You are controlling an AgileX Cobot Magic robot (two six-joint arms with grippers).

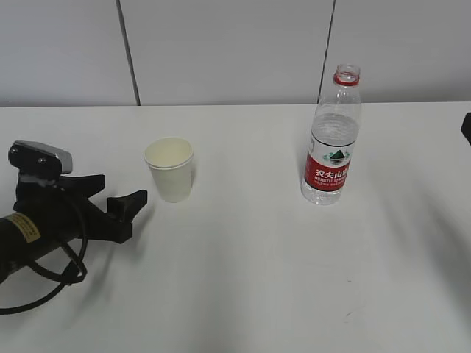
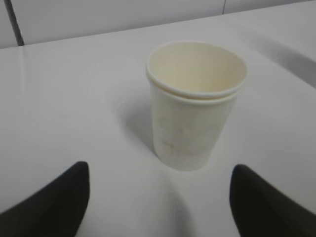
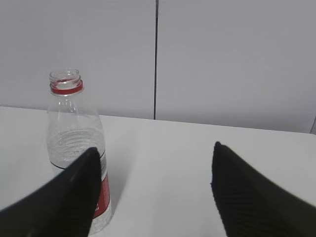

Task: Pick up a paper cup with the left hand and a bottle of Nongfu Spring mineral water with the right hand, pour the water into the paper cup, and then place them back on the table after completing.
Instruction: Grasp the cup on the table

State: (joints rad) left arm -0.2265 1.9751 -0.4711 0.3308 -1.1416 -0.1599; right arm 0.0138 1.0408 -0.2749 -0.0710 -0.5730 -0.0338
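On table, exterior view: cup [image 1: 170,170] upright left of middle, bottle [image 1: 333,140] upright right of middle, toward far edge; well apart; both stand on the table [image 1: 250,279]
Left gripper [image 1: 126,209]: low near left edge, tips aimed at cup, just short of it, not touching; looks lined up for a side grasp
Right arm [image 1: 466,126]: only a dark sliver at right edge, gripper not seen in this view
Bottle look: clear, no cap, red neck ring, red label, water [image 1: 335,129] up to about the shoulder; open mouth means keep it vertical when lifted
Left wrist view: cup [image 2: 193,103] centred ahead between the two black fingers [image 2: 54,202], clear gap each side; jaws spread wide, nothing held
Cup look: plain white, cream inside, rim reads as double, maybe two nested, cannot tell; seems empty
Right wrist view: bottle [image 3: 79,148] at left, partly behind left finger [image 3: 64,197]; jaws wide apart, nothing between them; bottle off-centre, so gripper likely needs to shift toward it
Right gripper [image 3: 153,197]: released, holding nothing
Stage guess: approach, neither item grasped yet, pour not started
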